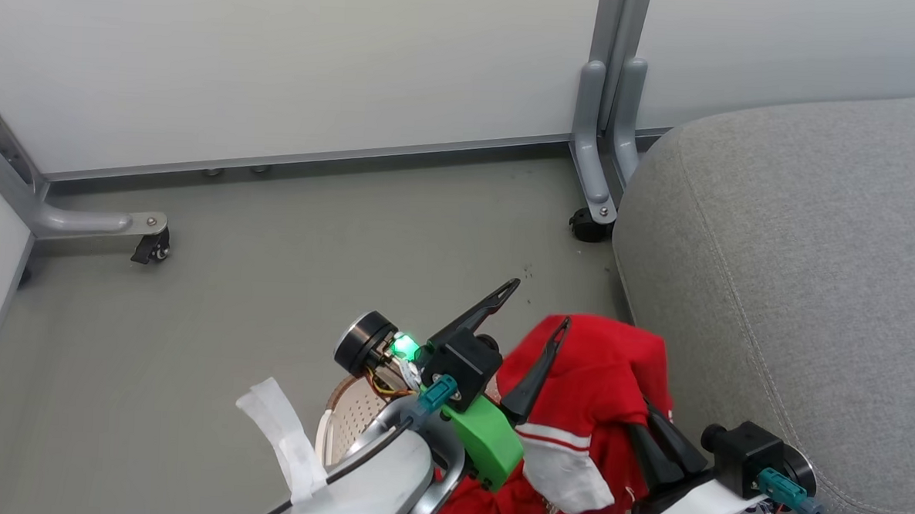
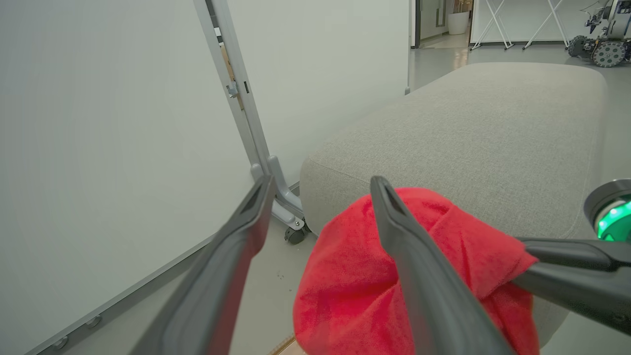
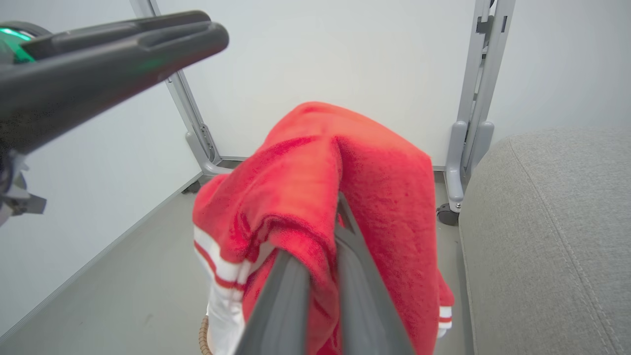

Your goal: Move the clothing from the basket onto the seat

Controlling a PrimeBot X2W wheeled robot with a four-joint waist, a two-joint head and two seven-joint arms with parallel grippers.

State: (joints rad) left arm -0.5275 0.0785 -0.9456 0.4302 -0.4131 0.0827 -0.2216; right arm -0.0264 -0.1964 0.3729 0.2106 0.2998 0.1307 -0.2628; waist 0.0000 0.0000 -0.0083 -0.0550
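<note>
A red garment (image 1: pixel 599 379) with white stripes and a white cuff hangs draped over my right gripper (image 1: pixel 650 435), which is shut on it beside the grey seat (image 1: pixel 797 264). In the right wrist view the cloth (image 3: pixel 315 182) covers the fingertips of that gripper (image 3: pixel 337 217). My left gripper (image 1: pixel 539 305) stands open just left of the garment, one finger against the fabric (image 2: pixel 355 276), nothing between its fingers (image 2: pixel 323 183). The basket (image 1: pixel 346 418) peeks out under my left arm; its brown rim (image 3: pixel 202 335) shows below the cloth. More red fabric (image 1: pixel 469 512) lies at the bottom edge.
White partition panels on grey castor feet (image 1: pixel 595 209) close off the back and left; another foot (image 1: pixel 119 227) juts onto the grey floor. The seat's left side is close to the garment. A white strip (image 1: pixel 280 427) hangs from my left forearm.
</note>
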